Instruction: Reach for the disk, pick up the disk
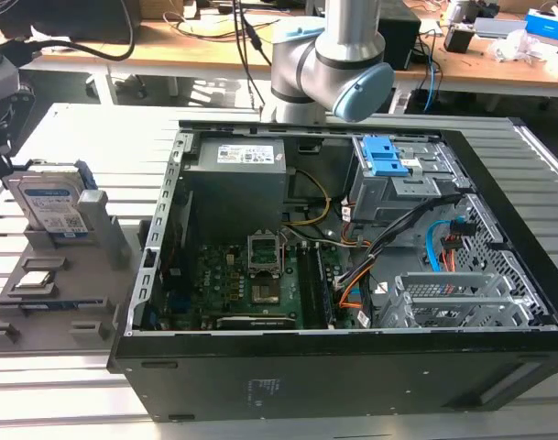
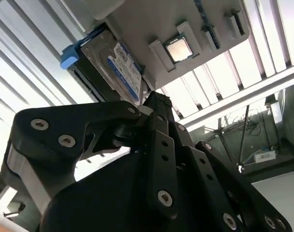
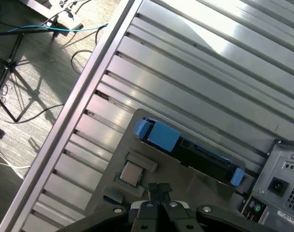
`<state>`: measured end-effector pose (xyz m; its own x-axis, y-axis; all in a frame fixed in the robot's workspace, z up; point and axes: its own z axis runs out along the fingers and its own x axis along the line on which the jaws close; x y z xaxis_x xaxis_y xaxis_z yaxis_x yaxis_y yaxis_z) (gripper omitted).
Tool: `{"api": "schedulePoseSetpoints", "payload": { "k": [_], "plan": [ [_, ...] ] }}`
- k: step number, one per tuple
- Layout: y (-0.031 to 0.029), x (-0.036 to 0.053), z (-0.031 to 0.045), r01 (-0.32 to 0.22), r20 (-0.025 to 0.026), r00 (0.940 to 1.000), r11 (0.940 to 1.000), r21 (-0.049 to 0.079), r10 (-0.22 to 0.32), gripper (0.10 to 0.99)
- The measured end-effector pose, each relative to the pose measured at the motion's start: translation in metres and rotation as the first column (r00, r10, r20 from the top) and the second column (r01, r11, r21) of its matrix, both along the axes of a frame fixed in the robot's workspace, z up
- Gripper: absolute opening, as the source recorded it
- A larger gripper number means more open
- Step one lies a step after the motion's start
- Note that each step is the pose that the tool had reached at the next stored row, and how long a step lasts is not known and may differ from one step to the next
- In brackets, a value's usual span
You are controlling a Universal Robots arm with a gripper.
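The disk [image 1: 48, 203] stands on edge in a grey holder [image 1: 86, 275] at the exterior view's left, showing its silver face, blue-and-white label and blue side rails. In the first wrist view I look down on the disk [image 3: 185, 145], a dark edge between two blue rail ends. My gripper [image 3: 159, 187] hangs above the holder with its black fingertips pressed together, holding nothing. It is a short way off the disk, nearer the square chip [image 3: 131, 173]. The second wrist view shows the disk's label [image 2: 120, 67] beyond the gripper's [image 2: 154, 99] black linkage.
An open computer case [image 1: 498, 238] fills the middle and right of the slatted metal table [image 3: 209, 72], with blue brackets [image 1: 384, 156] inside it. The case's rear corner [image 3: 282, 183] stands close to the holder. Past the table edge [image 3: 84, 92] is floor with cables.
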<state>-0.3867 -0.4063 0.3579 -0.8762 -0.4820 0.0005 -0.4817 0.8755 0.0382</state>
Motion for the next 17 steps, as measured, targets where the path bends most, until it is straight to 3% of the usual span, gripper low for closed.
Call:
{"api": "schedulePoseSetpoints", "payload": {
  "k": [3, 7, 14, 15, 17],
  "plan": [
    [0.0000, 0.0000, 0.0000, -0.099, 0.0000, 0.9951, 0.9951, 0.000, 0.099, 0.106],
    [0.0000, 0.0000, 0.0000, -0.157, 0.0000, 0.9876, 0.9876, 0.000, 0.157, 0.106],
    [0.0000, 0.0000, 0.0000, -0.290, 0.0000, 0.9571, 0.9571, 0.000, 0.290, 0.106],
    [0.0000, 0.0000, 0.0000, -0.308, 0.0000, 0.9513, 0.9513, 0.000, 0.308, 0.106],
    [0.0000, 0.0000, 0.0000, -0.357, 0.0000, 0.9340, 0.9340, 0.000, 0.357, 0.106]
  ]
}}
